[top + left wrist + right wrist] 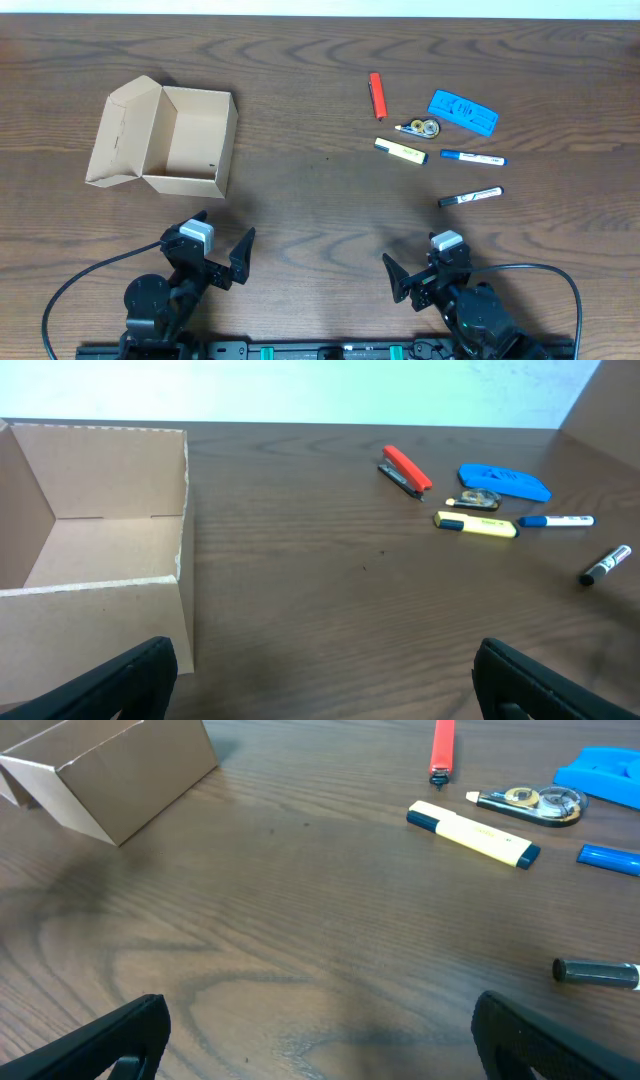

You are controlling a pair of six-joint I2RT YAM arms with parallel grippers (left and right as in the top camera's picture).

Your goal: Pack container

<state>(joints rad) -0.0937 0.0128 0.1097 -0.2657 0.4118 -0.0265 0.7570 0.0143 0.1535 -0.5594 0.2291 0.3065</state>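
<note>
No text is legible; faint print on the blue-capped marker (473, 158) and black-capped marker (470, 196) near the tabletop's (320, 180) right edge is too small to read.

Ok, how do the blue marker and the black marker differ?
The blue marker has a blue cap, the black marker a black one. The blue marker lies farther from the robot, the black marker nearer. Both have white barrels and lie on the table.

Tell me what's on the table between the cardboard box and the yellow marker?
Nothing. The overhead view shows only bare wooden table between the cardboard box and the yellow marker.
</note>
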